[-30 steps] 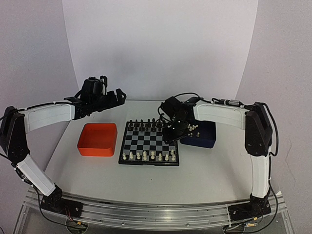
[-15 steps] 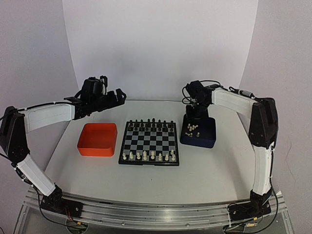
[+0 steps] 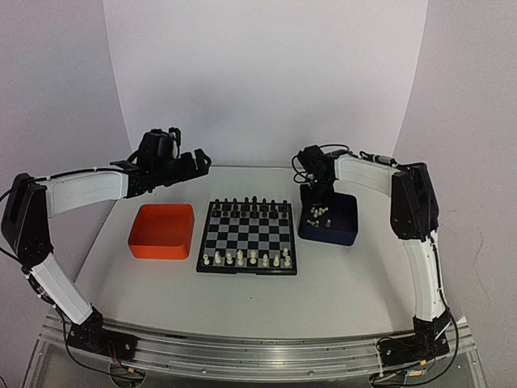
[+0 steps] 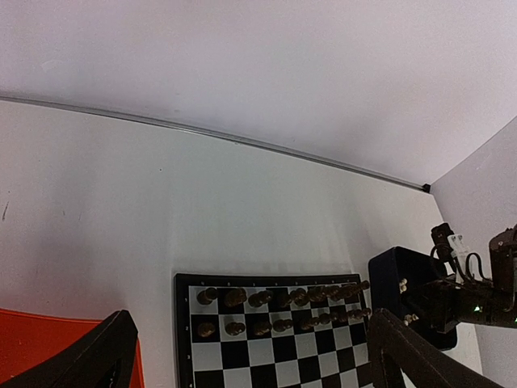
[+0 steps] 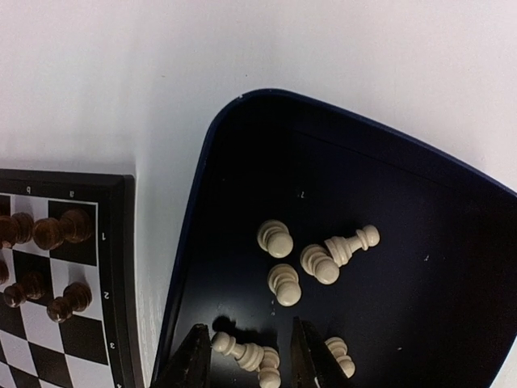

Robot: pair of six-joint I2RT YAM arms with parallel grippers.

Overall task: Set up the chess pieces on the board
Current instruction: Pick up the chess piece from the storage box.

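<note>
Cream-white chess pieces (image 5: 279, 284) lie in the dark blue tray (image 5: 436, 234) right of the board (image 3: 246, 271); right gripper (image 5: 246, 362), fingers apart, straddles one and likely must lower and pinch; left gripper (image 3: 198, 160) gapes idle

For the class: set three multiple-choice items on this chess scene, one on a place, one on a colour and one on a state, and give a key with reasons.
1. Where do the loose cream pieces lie?
A in a cup; B in the dark blue tray; C in a bag.
2. What colour is the tray left of the board?
A green; B orange; C yellow.
3. How is the right tool?
A open; B shut on a pawn; C out of view.

Key:
1 B: the right wrist view shows them scattered on that tray's floor.
2 B: the orange tray sits on that side in the top view.
3 A: its jaws stand slightly apart above the tray.
</note>
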